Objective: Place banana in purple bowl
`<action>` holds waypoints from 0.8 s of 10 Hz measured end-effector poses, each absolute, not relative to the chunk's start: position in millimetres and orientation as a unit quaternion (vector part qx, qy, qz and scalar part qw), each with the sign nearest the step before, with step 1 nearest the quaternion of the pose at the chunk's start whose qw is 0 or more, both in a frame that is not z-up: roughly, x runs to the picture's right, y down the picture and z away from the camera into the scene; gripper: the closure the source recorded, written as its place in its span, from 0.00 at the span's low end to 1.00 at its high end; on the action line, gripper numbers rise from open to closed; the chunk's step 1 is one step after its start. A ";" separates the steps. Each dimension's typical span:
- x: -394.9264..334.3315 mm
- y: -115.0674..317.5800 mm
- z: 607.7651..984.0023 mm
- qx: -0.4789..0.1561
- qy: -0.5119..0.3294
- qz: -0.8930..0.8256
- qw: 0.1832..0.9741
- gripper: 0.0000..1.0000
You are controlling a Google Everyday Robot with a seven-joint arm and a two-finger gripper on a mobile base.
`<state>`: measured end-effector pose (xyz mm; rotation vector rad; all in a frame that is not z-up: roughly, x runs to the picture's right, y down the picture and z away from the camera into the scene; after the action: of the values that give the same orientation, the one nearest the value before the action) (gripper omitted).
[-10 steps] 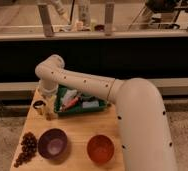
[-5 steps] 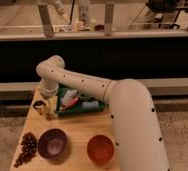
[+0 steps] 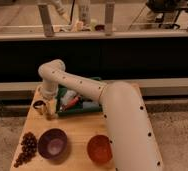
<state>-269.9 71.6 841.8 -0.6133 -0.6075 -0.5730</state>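
Note:
The purple bowl [image 3: 53, 143] sits at the front left of the wooden table [image 3: 79, 127]. My gripper [image 3: 48, 102] is at the table's back left, beyond the bowl, pointing down. A pale yellow, elongated thing, the banana [image 3: 51, 109], stands upright right at the gripper's tip, just above or on the table. Whether it is gripped does not show. The white arm [image 3: 117, 115] sweeps from the lower right across the table to the gripper.
An orange-red bowl [image 3: 99, 149] sits at the front, right of the purple one. A dark grape bunch [image 3: 26, 147] lies at the front left edge. A small dark cup [image 3: 38, 105] stands left of the gripper. A green tray [image 3: 82, 104] with packets sits behind.
The gripper has sunk slightly toward the table at the back left. The bowls, grapes and tray have not moved.

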 end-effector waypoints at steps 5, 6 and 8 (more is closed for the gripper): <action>-284.5 83.8 849.3 -0.308 -0.343 -0.256 0.850 0.76; -283.2 85.0 851.1 -0.308 -0.360 -0.246 0.845 0.86; -279.7 82.5 847.3 -0.302 -0.392 -0.233 0.838 1.00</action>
<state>-279.7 82.5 847.3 -0.6379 -0.8283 -0.4920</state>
